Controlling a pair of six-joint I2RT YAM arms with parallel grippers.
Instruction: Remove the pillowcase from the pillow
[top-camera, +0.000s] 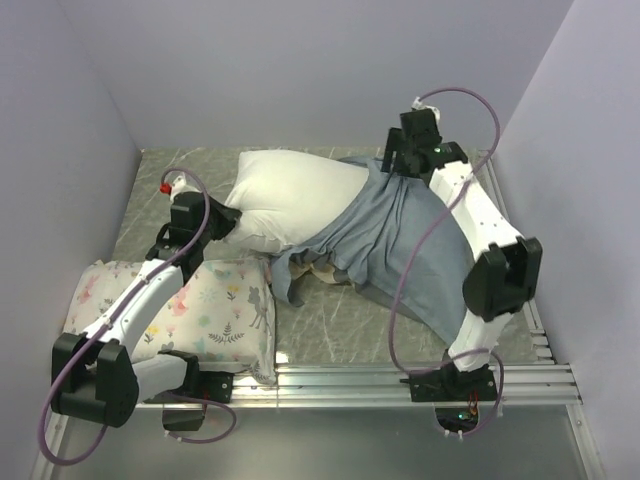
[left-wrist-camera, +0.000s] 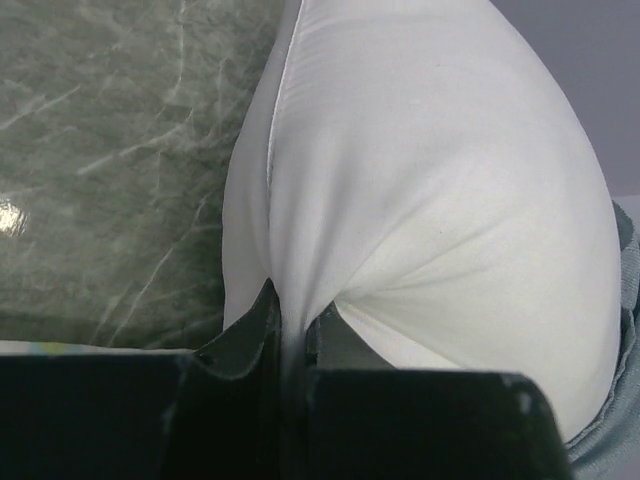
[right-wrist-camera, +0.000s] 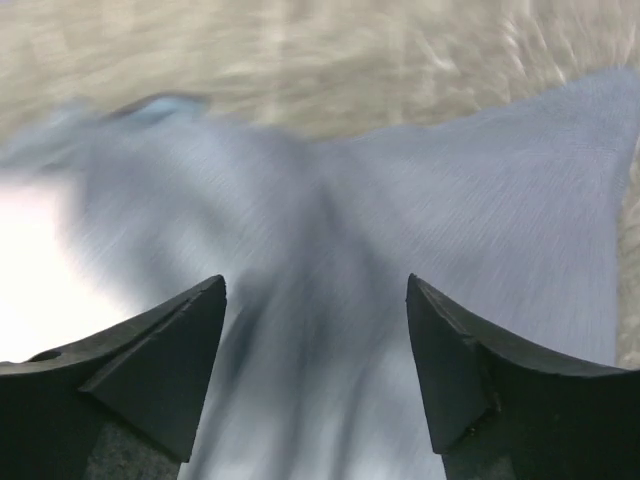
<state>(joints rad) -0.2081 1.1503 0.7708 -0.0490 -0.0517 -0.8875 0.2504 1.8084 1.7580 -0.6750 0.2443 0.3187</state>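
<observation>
Pillowcase (top-camera: 375, 235) is covering only the right half of pillow (top-camera: 290, 190); left gripper (left-wrist-camera: 290, 330) is clamping the bare white corner; right gripper (right-wrist-camera: 315, 290) is hanging open above the cloth; it should be grabbing 1 thick fold, then dragging rightward.

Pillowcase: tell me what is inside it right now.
One end of the white pillow runs into the pillowcase; the rest sticks out, pinched by the left claw. The cloth hides how far in it reaches.
</observation>
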